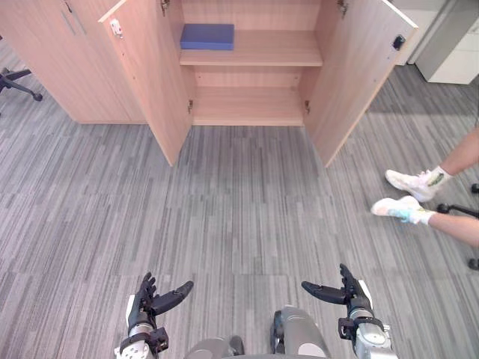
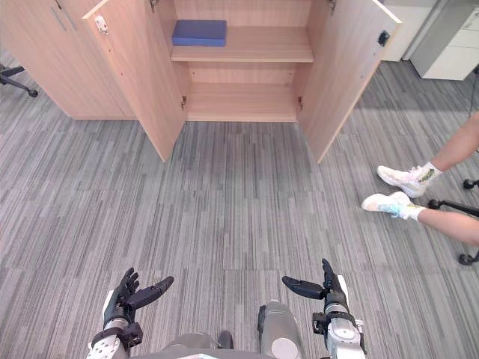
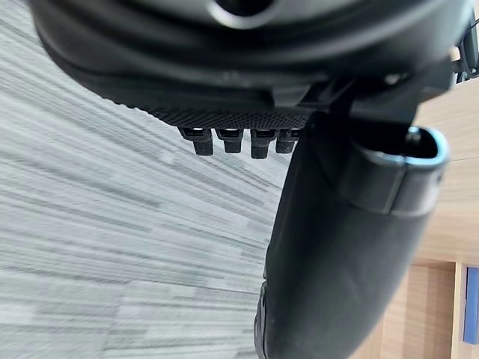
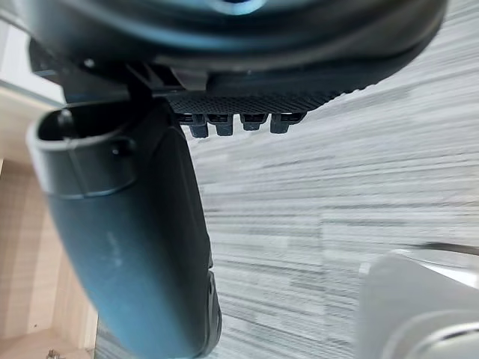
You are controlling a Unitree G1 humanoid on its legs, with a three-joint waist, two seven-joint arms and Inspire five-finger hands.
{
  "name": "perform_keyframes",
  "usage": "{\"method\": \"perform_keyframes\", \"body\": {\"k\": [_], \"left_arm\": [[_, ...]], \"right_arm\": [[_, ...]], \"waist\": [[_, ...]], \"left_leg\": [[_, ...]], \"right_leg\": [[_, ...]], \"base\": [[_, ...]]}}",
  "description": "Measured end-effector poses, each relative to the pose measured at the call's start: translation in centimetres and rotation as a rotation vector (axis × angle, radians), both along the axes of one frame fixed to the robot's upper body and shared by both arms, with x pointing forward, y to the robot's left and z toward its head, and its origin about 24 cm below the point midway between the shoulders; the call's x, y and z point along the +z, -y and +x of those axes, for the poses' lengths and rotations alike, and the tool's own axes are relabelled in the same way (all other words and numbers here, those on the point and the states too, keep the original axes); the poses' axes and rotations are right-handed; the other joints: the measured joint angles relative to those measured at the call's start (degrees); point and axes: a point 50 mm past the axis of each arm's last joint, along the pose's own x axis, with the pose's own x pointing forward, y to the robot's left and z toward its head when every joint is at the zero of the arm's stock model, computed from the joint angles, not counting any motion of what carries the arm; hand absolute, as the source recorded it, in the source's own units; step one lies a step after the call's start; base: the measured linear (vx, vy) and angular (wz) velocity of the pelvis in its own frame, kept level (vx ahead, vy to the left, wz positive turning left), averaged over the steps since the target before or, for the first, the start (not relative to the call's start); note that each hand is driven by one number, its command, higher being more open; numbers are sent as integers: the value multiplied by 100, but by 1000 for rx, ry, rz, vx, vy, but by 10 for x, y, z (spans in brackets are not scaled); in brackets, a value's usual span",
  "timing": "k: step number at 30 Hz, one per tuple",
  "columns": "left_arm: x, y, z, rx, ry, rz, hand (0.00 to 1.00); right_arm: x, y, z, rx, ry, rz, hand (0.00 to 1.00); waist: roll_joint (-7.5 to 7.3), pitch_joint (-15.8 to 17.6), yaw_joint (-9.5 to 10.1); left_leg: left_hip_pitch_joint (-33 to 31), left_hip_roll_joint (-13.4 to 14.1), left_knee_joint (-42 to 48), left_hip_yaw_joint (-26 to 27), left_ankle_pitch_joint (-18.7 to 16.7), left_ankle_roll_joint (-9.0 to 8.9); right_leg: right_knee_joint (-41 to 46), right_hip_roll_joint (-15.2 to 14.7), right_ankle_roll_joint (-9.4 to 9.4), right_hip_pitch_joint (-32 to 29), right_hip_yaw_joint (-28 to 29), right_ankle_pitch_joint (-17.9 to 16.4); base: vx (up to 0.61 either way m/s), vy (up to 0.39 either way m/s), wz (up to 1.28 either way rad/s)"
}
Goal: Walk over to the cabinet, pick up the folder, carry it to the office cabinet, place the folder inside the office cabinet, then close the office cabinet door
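Nearest, at 7 o'clock in the head views, the left robot hand point(image 1: 146, 303) hangs low over the grey striped carpet floor point(image 1: 239, 209), fingers straight and spread wide, thumb pointing inward, holding nothing. At 5 o'clock the right robot hand point(image 1: 346, 293) mirrors it: fingers extended, thumb reaching toward the middle, wide and empty. Each wrist view shows that hand's thumb standing out over bare carpet, with nothing between thumb and fingers.

Further out, at 3 o'clock, a person's two legs come in from the right edge, with a white shoe point(image 1: 412, 183) and a second white shoe point(image 1: 397, 208) on the carpet.

Farther on, at 12 o'clock, stands the light wood office cabinet point(image 1: 247, 105) with both doors swung open: the left door point(image 1: 150, 67) angles toward 11 o'clock and the right door point(image 1: 355, 75) toward 1 o'clock. The blue folder point(image 1: 207, 36) lies flat on the upper shelf point(image 1: 262, 52), at its left end, well apart from both hands. The lower shelf under it is bare.

At 10 o'clock, a black chair base point(image 1: 15, 81) rests beside a closed wooden cabinet point(image 1: 45, 52). At 2 o'clock, past the right door, is a white unit point(image 1: 453, 45).
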Motion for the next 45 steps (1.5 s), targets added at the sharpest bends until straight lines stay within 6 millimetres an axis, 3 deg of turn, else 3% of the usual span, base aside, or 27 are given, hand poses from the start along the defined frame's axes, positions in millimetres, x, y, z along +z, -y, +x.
{"method": "perform_keyframes", "body": {"k": [2,4,5,7,8,9,11,13,16,18,19,20,22,24,25,26,28,29,32,34,35,36,37,38,41,43,45], "left_arm": [[6,3,18,-3,47,-1,100],[9,3,24,-5,68,1,100],[5,5,21,0,52,-6,100],[3,11,23,-15,42,-20,100],[1,16,24,-26,40,-33,100],[-1,20,22,-19,38,-51,100],[-1,21,22,-33,42,-60,100],[1,22,25,-39,54,-63,100],[1,24,25,-55,57,-67,100],[-1,24,22,-55,45,-68,100],[-3,22,19,-50,31,-66,100],[-5,18,14,-31,10,-59,100],[-4,16,19,-20,20,-53,100],[-6,15,16,-12,3,-55,100],[-8,14,13,-11,-15,-53,100],[-8,13,13,-14,-18,-49,100],[-7,9,13,-28,-20,-29,100],[-3,3,16,-34,-3,-7,100],[0,1,23,-39,14,-2,100],[0,1,23,-33,13,-6,100],[-2,1,18,-27,4,-14,100],[-8,6,13,-17,-21,-36,100],[-11,11,14,-13,-35,-54,100],[-12,14,14,-23,-34,-66,100],[-14,27,16,-18,-26,-104,100],[-11,34,17,-23,1,-120,100],[-7,43,23,-62,27,-129,100]], "right_arm": [[4,4,5,5,13,-14,100],[4,5,2,5,13,-19,100],[4,7,-2,6,7,-26,100],[7,7,5,12,19,-31,100],[8,6,9,25,29,-31,100],[8,2,10,42,30,-29,100],[7,-10,12,52,40,-2,100],[13,-20,19,53,90,24,100],[26,-22,33,57,173,32,100],[25,-20,35,35,174,41,100],[21,-17,35,14,154,45,100],[14,-18,33,3,117,53,100],[11,-17,29,-7,93,55,100],[5,-17,24,-12,65,62,100],[2,-20,23,-8,49,74,100],[1,-22,22,-6,44,81,100],[-3,-27,19,14,25,94,100],[-2,-32,20,41,27,97,100],[-4,-33,20,44,17,98,100],[-6,-32,16,41,3,98,100],[-8,-31,11,38,-12,96,100],[-11,-25,4,33,-37,77,100],[-11,-21,7,35,-47,68,100],[-10,-20,9,33,-45,66,100],[-11,-20,6,30,-53,69,100],[-8,-23,1,23,-33,77,100],[-2,-23,5,21,11,73,100]], "waist": [[192,148,-78],[203,176,-98],[169,190,-165],[312,210,-197],[305,239,-244],[304,328,-194],[218,431,-41],[37,489,118],[-10,483,321],[-37,482,414],[-43,447,515],[-170,339,558],[-275,267,509],[-350,237,469],[-348,247,359],[-348,248,314],[-318,238,216],[-293,235,176],[-248,264,106],[-255,259,54],[-322,220,56],[-261,198,33],[-98,195,85],[-81,169,31],[-29,179,43],[-16,186,166],[-35,184,242]], "left_leg": [[316,246,-321,-306,-7,-106],[613,367,-435,-411,-128,-431],[979,416,-386,-502,-287,-712],[767,586,294,-408,-115,-1061],[295,631,1534,-239,302,-1329],[-297,887,3147,-64,1019,-1368],[-1150,1361,4964,301,761,-1111],[-1879,1552,5206,696,485,-809],[-2858,1469,3509,915,296,-734],[-2975,1150,1669,642,677,-912],[-2884,987,694,428,1488,-965],[-2828,837,774,422,1902,-800],[-2920,715,1287,589,1420,-546],[-2545,582,1550,784,926,-412],[-1888,479,1326,818,649,-364],[-1622,450,1219,818,591,-329],[-792,461,676,795,532,-326],[-278,552,240,797,532,-333],[175,750,-5,790,532,-338],[413,881,-18,787,458,-502],[654,902,-14,787,257,-844],[916,981,21,722,31,-1197],[919,1134,65,733,51,-1217],[824,1133,289,617,248,-1305],[-115,1443,2781,286,982,-1448],[-789,1789,4126,389,583,-1413],[-1198,1759,3854,540,324,-1289]], "right_leg": [[-1036,206,-136,-385,-166,362],[-2009,340,-267,-554,-153,1177],[-1935,287,-471,-522,-130,2107],[-1433,310,-599,-510,-316,1630],[-1478,314,-605,-212,-363,1335],[-1757,421,-651,353,-367,1185],[-2238,634,-806,1235,-343,1064],[-2757,637,-786,1922,-213,979],[-3328,573,-627,2658,96,765],[-3445,422,-459,2972,321,531],[-3496,343,-347,3149,527,340],[-3385,189,-277,3187,742,158],[-2806,-73,-214,2990,932,96],[-1627,-243,90,2791,1117,165],[35,-377,833,2323,1081,702],[648,-411,811,2122,1015,688],[1632,-454,305,1607,523,398],[1503,-453,46,1168,7,227],[55,-366,-151,525,-598,70],[-1594,-126,-162,368,-657,642],[-2761,8,-285,406,-573,1532],[-2747,81,-574,448,-490,2477],[-2527,206,-616,372,-478,2466],[-2257,184,-624,328,-456,2013],[-2208,248,-686,867,-518,1503],[-2594,413,-752,1478,-529,1446],[-2895,434,-768,1866,-450,1436]], "base": [[605,-67,79],[650,-112,62],[729,-153,39],[629,-154,33],[796,-232,32],[797,-235,18],[687,-168,-10],[577,-97,-20],[555,19,-45],[527,137,-60],[740,290,-79],[774,308,-65],[611,253,-25],[784,320,-29],[678,249,-18],[560,156,-16],[501,70,-7],[480,5,-4],[485,-79,10],[524,-162,17],[582,-202,13],[700,-241,-6],[543,-187,1],[598,-225,-9],[440,-195,10],[387,-128,-9],[293,-38,-28]]}}
